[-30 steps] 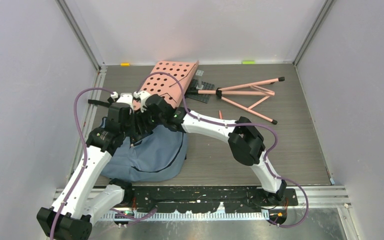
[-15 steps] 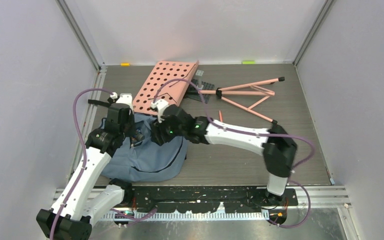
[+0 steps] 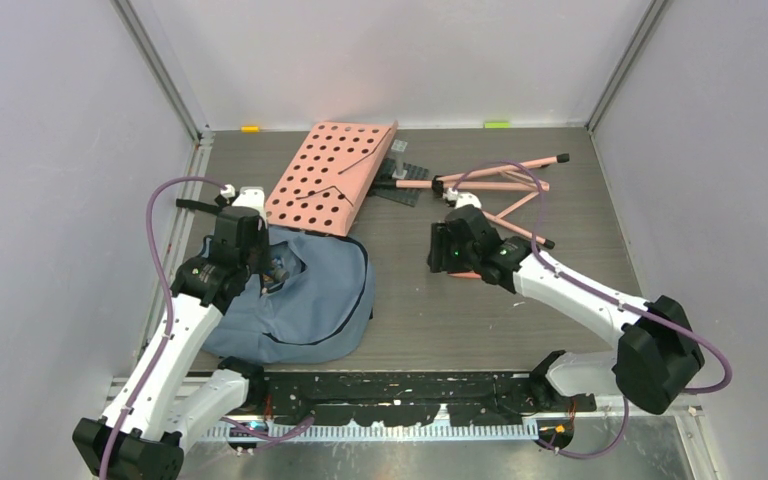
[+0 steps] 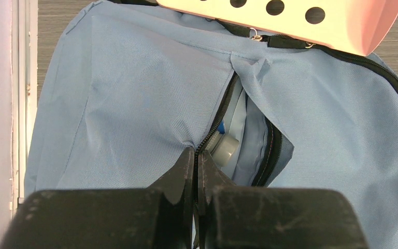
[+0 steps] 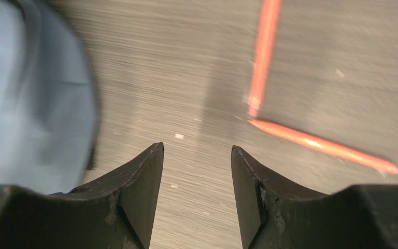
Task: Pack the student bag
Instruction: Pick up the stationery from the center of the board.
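Observation:
The blue-grey student bag lies at the near left, its black zipper partly open. My left gripper is shut on the zipper edge of the bag beside the opening; its fingertips pinch the zipper. A grey-capped item sits inside the opening. My right gripper is open and empty over bare table right of the bag. Two orange pencils lie just beyond the right gripper.
A pink perforated board lies behind the bag, its edge over the bag's top. A pink folding stand and a dark grey plate lie at the back. Walls close in on left, right and back.
My right arm has pulled out from the bag and swung right, now over the table near the orange pencils. My left gripper has stayed on the zipper.

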Robot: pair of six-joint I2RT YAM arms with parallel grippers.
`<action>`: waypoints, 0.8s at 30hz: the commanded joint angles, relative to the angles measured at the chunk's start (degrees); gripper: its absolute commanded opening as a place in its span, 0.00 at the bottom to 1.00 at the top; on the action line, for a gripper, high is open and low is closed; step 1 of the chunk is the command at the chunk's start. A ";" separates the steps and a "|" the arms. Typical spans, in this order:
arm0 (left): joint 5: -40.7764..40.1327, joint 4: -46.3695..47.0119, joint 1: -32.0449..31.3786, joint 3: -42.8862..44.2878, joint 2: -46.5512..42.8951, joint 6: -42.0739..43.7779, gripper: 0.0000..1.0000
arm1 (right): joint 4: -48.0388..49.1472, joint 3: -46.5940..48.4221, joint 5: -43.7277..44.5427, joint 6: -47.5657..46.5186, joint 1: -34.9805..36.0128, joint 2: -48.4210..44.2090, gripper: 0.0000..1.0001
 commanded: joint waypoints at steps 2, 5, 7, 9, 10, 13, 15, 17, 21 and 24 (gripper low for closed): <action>1.82 5.79 -0.18 1.02 -0.56 -0.56 0.00 | -5.61 -2.26 5.04 1.79 -5.79 0.15 0.56; 1.40 5.80 -0.18 0.95 -0.82 -0.48 0.00 | -5.89 -1.34 6.09 0.46 -8.66 3.65 0.54; 1.21 5.80 -0.17 0.86 -0.90 -0.48 0.00 | -5.48 -0.22 6.15 -0.66 -9.75 6.25 0.52; 1.16 5.86 -0.22 0.86 -0.81 -0.48 0.00 | -4.31 1.27 5.96 -1.77 -10.42 8.95 0.51; 1.22 5.79 -0.22 0.86 -0.78 -0.48 0.00 | -3.75 1.85 5.80 -2.62 -10.59 9.85 0.50; 1.41 5.87 -0.19 0.89 -0.49 -0.48 0.00 | -2.87 5.41 4.89 -3.90 -10.90 14.81 0.48; 1.42 5.91 -0.21 0.95 -0.48 -0.48 0.00 | -2.49 7.41 4.20 -4.44 -10.93 17.60 0.47; 1.42 5.87 -0.17 0.95 -0.51 -0.48 0.00 | -1.93 9.14 3.67 -4.97 -11.02 19.68 0.47; 1.57 5.87 -0.17 0.94 -0.57 -0.48 0.00 | -1.56 12.46 3.47 -5.86 -11.09 23.99 0.47; 1.68 5.87 -0.17 0.95 -0.53 -0.48 0.00 | -1.92 15.24 3.78 -6.49 -11.19 27.54 0.45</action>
